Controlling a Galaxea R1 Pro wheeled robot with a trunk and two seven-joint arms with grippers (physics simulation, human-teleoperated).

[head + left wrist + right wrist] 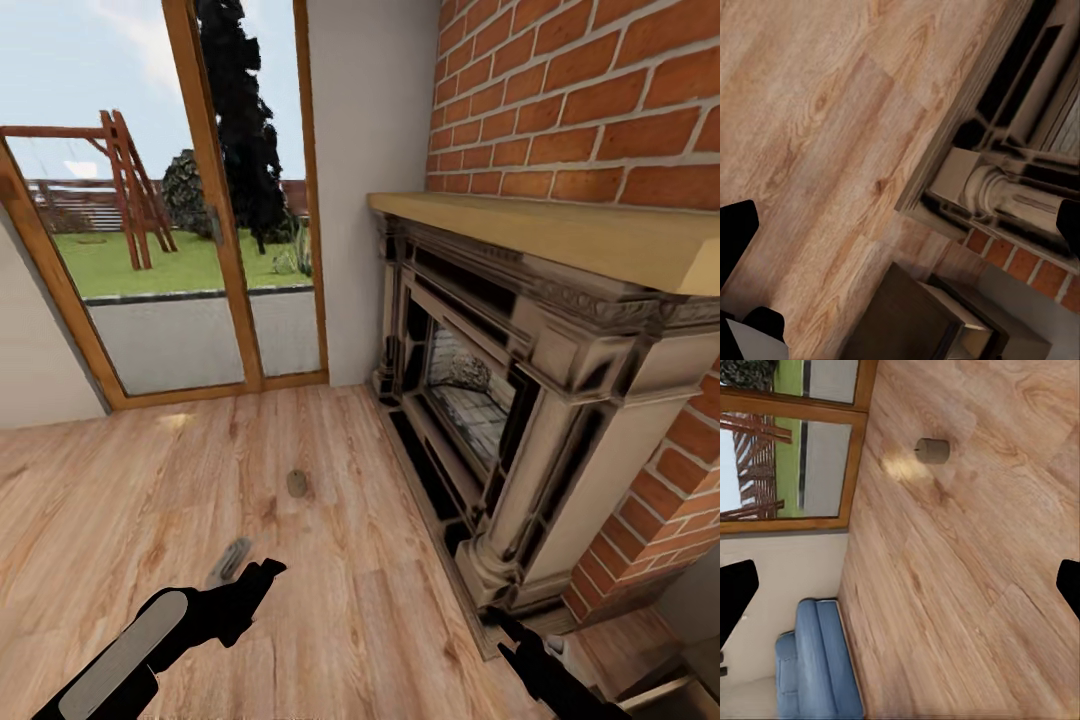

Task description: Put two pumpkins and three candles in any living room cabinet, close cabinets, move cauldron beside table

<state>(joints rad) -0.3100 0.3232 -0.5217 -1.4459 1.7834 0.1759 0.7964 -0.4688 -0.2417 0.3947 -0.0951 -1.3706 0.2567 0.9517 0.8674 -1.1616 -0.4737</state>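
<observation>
The left gripper sits low in the head view, at the end of a black forearm that slants up from the bottom edge over the wooden floor; its fingers look close together there, but I cannot tell for certain whether they are parted or closed. In the left wrist view 2 dark finger edges sit at opposite sides, with floor between them. The right gripper pokes up from the lower right, near the foot of the fireplace; whether it is parted or closed I cannot tell. The right wrist view shows 2 black finger edges far apart at the picture's sides, nothing between them.

1 candle lies on the floor ahead of the left gripper, well apart from it, between the glass door and the fireplace. The right wrist view shows it too, plus 1 blue sofa against the wall.
</observation>
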